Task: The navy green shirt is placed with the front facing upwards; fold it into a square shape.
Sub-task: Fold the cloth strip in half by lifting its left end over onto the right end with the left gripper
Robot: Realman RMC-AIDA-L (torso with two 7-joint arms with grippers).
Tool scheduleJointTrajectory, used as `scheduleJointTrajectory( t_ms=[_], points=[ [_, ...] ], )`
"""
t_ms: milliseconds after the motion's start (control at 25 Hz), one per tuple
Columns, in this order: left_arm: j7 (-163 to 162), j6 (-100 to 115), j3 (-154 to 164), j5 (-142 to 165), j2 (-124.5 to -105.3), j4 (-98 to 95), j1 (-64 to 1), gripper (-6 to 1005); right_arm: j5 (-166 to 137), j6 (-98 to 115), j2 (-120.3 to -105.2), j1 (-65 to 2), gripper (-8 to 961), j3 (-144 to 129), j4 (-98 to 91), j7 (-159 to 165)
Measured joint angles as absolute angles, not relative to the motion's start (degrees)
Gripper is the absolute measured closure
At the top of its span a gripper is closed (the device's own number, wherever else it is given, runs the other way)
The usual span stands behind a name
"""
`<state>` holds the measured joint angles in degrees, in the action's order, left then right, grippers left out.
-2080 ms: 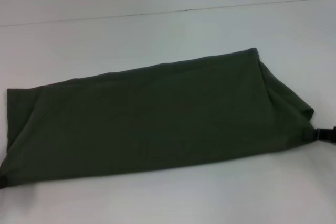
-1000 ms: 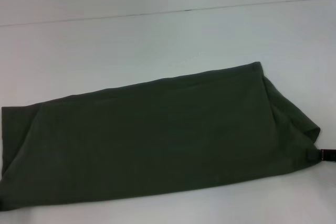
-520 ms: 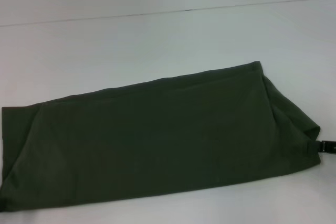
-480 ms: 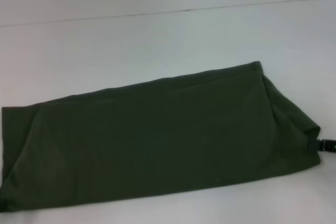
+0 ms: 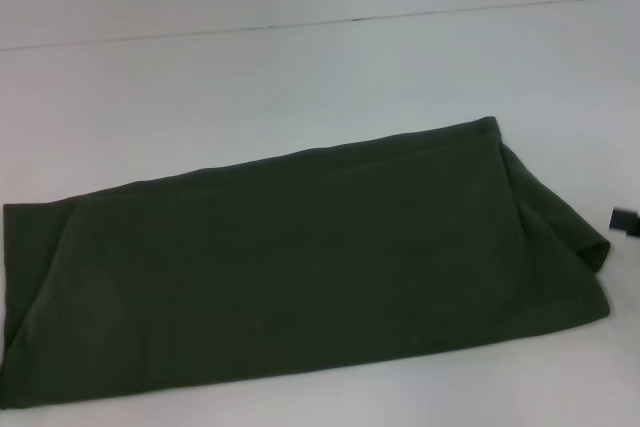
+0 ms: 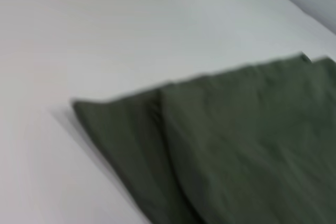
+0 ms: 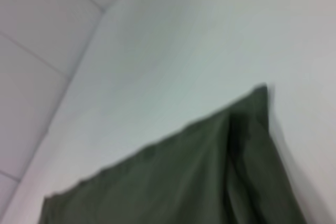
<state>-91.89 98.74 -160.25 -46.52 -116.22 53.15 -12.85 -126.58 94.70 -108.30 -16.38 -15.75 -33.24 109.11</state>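
The navy green shirt (image 5: 300, 267) lies flat on the white table (image 5: 300, 67) as a long folded band, plain side up, no lettering showing. I take its shape as my landmark: one short end runs off toward my left side, the other ends in a bunched, doubled corner on my right.

Right gripper (image 5: 625, 221): only a dark sliver shows just beside the shirt's right-hand corner, apart from the cloth. Whether that claw is released or clenched I cannot tell; it appears to hold nothing. Left gripper: not visible in any view, so its state is also unknown to me.

Left wrist view: the shirt's (image 6: 236, 150) left end shows two stacked layers, the lower one peeking out beyond the upper edge. Right wrist view: the shirt's (image 7: 199, 182) right end shows a ridge of gathered fabric at the corner.

Handling, as I judge it: light, limp cotton that drapes and will sag between two pinch points, and layers may slide apart. I would pinch through all layers at both corners of one short end, then carry that end over toward the opposite end to make the square.
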Motion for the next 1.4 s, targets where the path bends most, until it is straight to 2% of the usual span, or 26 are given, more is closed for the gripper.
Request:
scheduleJointTrajectory(
  t_ms=[280,440,520,1000,1400],
  points=[
    [-92.1,96.0,-164.6,-50.6,-116.13,52.4,-16.8,208,-123.7,97.0,-108.71,-19.8,195,-11.7,-33.3,107.9],
    [-93.3,93.8,-164.0,-50.1,-115.64,50.3,-20.6,144,-122.6,96.4,-109.42,-23.2,82,-12.4,-32.9,105.6],
    [-94.3,92.9,-162.7,-50.1,-115.22,49.3,-21.8,112,-122.7,95.8,-109.70,-24.8,84,-13.9,-33.0,105.4],
    [-110.4,85.8,-153.0,-41.8,-113.23,46.9,-28.3,112,-122.7,93.7,-109.77,-29.4,88,-17.2,-33.2,105.8],
    [-116.6,82.3,-150.9,-37.7,-113.04,46.2,-30.0,111,-122.7,92.7,-109.69,-29.6,87,-17.7,-33.2,105.3]
  ],
)
